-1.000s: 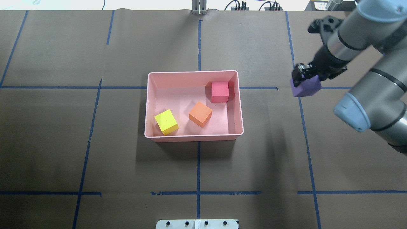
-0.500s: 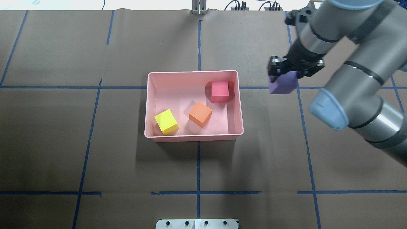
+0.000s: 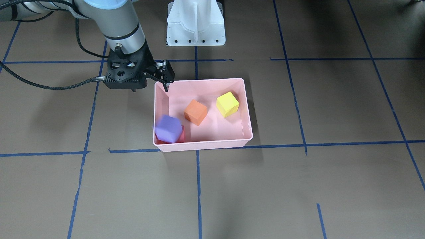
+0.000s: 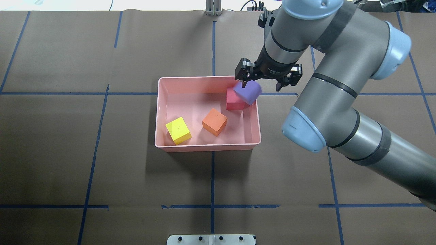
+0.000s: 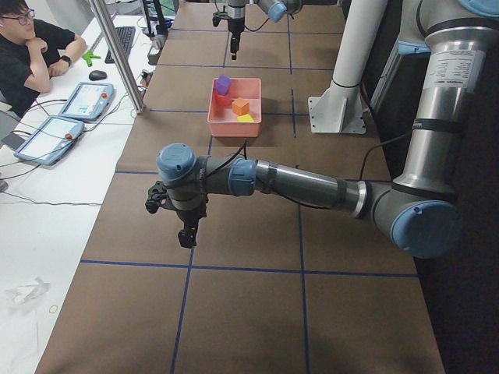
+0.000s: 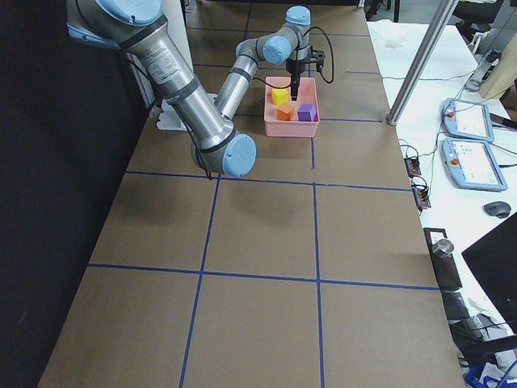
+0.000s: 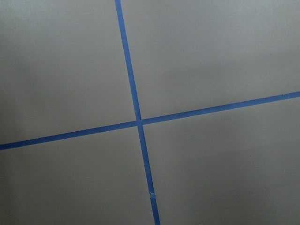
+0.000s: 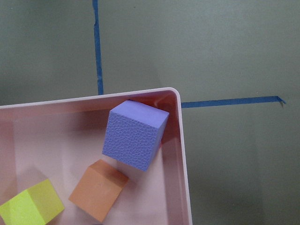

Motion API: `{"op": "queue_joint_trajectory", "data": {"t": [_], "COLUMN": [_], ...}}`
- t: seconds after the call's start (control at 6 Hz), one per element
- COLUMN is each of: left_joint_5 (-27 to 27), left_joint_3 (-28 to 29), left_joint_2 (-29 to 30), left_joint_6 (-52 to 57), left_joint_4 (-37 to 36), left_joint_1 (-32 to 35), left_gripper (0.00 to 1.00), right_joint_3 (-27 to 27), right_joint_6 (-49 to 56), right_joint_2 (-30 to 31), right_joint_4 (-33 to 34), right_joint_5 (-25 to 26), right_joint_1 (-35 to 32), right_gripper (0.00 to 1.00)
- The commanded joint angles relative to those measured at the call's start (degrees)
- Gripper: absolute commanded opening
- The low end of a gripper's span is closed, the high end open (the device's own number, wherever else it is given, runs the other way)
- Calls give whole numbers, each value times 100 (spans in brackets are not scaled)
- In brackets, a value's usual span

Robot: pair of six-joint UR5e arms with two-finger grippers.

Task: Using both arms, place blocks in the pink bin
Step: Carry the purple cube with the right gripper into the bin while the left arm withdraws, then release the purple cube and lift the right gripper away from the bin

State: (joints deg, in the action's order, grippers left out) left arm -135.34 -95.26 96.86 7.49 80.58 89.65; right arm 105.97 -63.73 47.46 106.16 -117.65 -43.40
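Your right hand [image 4: 267, 77] hangs spread wide and empty over a corner of the pink bin [image 4: 207, 147]. The purple block [image 4: 247, 92] is tilted atop the red block [image 4: 232, 102], hard by the wall, so watch it: it could tumble over the rim onto the bench. Red is mostly covered, purple blurs from the front, and your left hand [image 5: 187, 234] shows only side-on, so I cannot tell whether it's apart or together.

The shallow pink bin [image 4: 208, 147] holds all four cubes. The yellow block [image 4: 178, 130] and the orange block [image 4: 214, 121] lie flat on its floor, apart. In one corner the purple block [image 4: 248, 92] is tilted (blurred from the front) over the red block [image 4: 233, 102].
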Motion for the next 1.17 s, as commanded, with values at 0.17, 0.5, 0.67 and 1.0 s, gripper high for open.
{"op": "queue_joint_trajectory", "data": {"t": [0.17, 0.5, 0.67, 1.0], "left_joint_5": [17, 78, 87, 253], "left_joint_3": [-28, -28, -28, -28], "left_joint_2": [-27, -62, -106, -414], "left_joint_6": [6, -55, -64, -55], "left_joint_4": [36, 63, 55, 54], "left_joint_1": [0, 0, 0, 9], "left_gripper": [100, 100, 100, 100], "right_joint_3": [-33, -24, -24, -50], "right_joint_6": [446, 2215, 3217, 5439], "right_joint_2": [148, 804, 1218, 2245], "right_joint_4": [97, 221, 221, 203], "right_joint_5": [-282, -958, -1196, -1460], "right_joint_1": [-421, -1463, -1983, -3037], "right_gripper": [100, 100, 100, 100]}}
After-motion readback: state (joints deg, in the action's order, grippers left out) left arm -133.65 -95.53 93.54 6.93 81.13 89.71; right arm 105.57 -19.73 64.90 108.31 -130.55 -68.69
